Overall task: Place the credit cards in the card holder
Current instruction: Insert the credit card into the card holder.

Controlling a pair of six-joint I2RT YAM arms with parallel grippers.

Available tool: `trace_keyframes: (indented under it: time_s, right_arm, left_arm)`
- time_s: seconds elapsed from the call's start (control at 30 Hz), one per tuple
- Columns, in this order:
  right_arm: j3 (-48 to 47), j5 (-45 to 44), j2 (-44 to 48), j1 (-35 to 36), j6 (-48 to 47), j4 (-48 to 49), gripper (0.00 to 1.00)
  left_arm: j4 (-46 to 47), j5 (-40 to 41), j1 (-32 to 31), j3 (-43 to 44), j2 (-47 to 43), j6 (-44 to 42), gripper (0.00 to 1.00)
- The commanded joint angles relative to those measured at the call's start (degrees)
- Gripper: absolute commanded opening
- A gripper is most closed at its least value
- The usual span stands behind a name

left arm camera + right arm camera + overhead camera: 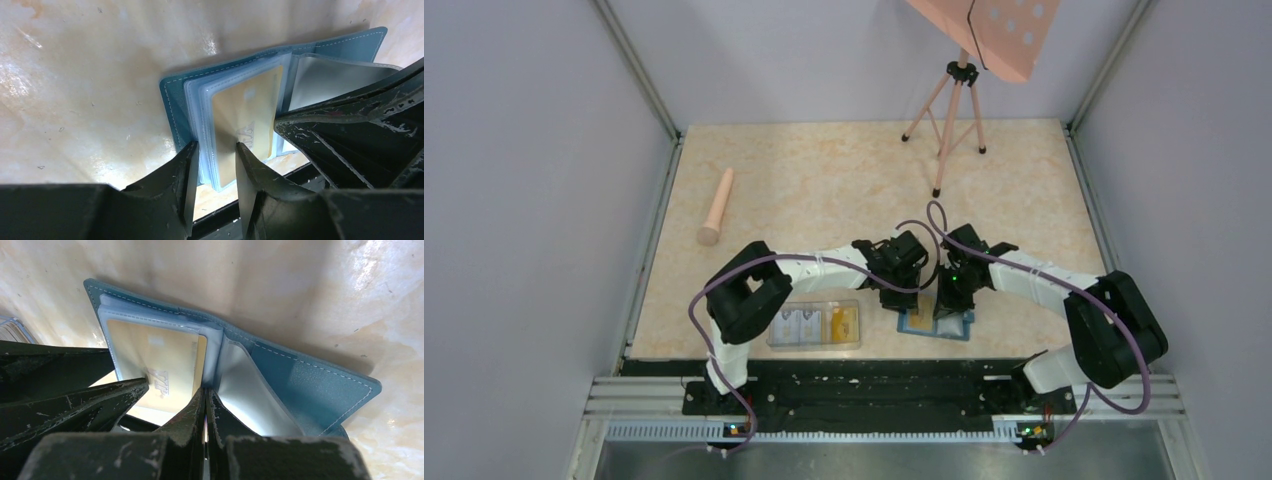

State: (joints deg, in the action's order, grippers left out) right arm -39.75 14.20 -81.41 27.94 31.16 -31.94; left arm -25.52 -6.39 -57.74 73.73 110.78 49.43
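Card holder (pixel 959 330) lies open and flat on the table (pixel 824 180), near the front edge and between the two arms, teal cover (pixel 172 107) down and clear sleeves (pixel 200 100) fanned upward. A yellow card (pixel 247 115) sits inside one sleeve on the left half; embossed letters show through the plastic in the right wrist view (pixel 160 360). Left gripper (pixel 216 150) is low over the holder, jaws partly apart and astride the near end of the sleeve stack, one finger against the stack's outer edge, the other over the card face. Cannot tell whether they pinch the sleeves or only touch them. Right gripper (pixel 205 400) has its fingers clenched together with nothing seen between them, tips down at the fold of the holder, between the carded sleeve and an empty sleeve (pixel 245 385) that stands curled on the right half. From above, the two grippers (pixel 892 295) (pixel 949 300) are close together over the holder. Left of it, just beside, sits a clear box (pixel 774 340) holding pale cards (pixel 799 325) and a second yellow card (pixel 846 322). Farther back lie a pink cylinder (pixel 717 208) at left and a tripod (pixel 949 110) at the rear.
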Motion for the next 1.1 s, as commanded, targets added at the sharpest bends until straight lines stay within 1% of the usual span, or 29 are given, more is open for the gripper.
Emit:
trace_keyframes:
  time_s: [0.0, 0.23, 0.37, 0.5, 0.6, 0.73, 0.77, 0.87, 0.97, 1.07]
  right_arm:
    - [0.77, -0.92, -0.68, -0.35, 0.39, 1.31, 0.00]
    - [0.88, -0.80, -0.75, -0.34, 0.30, 1.31, 0.00]
    - [1.05, -0.58, -0.73, -0.35, 0.23, 1.51, 0.00]
    - [1.25, -0.40, -0.73, -0.34, 0.17, 1.71, 0.00]
    - [1.29, -0.38, -0.69, -0.35, 0.21, 1.73, 0.00]
    - [1.42, -0.20, -0.76, -0.35, 0.11, 1.82, 0.00]
    - [1.43, -0.20, -0.75, -0.35, 0.13, 1.80, 0.00]
    - [1.49, -0.07, -0.69, -0.34, 0.13, 1.86, 0.00]
    - [1.56, -0.05, -0.73, -0.31, 0.00, 1.97, 0.00]
    - [1.60, 0.06, -0.64, -0.35, 0.06, 2.08, 0.00]
  left_arm:
    - [1.78, -1.02, -0.50, 1.30, -0.30, -0.50, 0.38]
    - [-4.40, 3.65, -1.64, 4.69, -1.13, -1.88, 0.43]
    - [-4.29, 3.79, -2.17, 5.06, -1.12, -1.81, 0.43]
    - [-3.03, 2.11, -2.21, 5.49, -0.26, -2.32, 0.40]
    - [-3.98, 2.69, -2.59, 6.23, 0.43, -2.41, 0.40]
    - [-8.89, 5.71, -3.03, 8.52, 0.52, -2.96, 0.43]
    - [-10.23, 8.45, -3.12, 9.32, 0.55, -3.01, 0.44]
    - [-12.91, 10.89, -3.43, 10.36, 0.22, -3.17, 0.45]
    - [-12.73, 10.97, -3.59, 10.51, -0.07, -3.17, 0.45]
    - [-10.54, 8.77, -3.61, 10.11, 0.21, -3.42, 0.43]
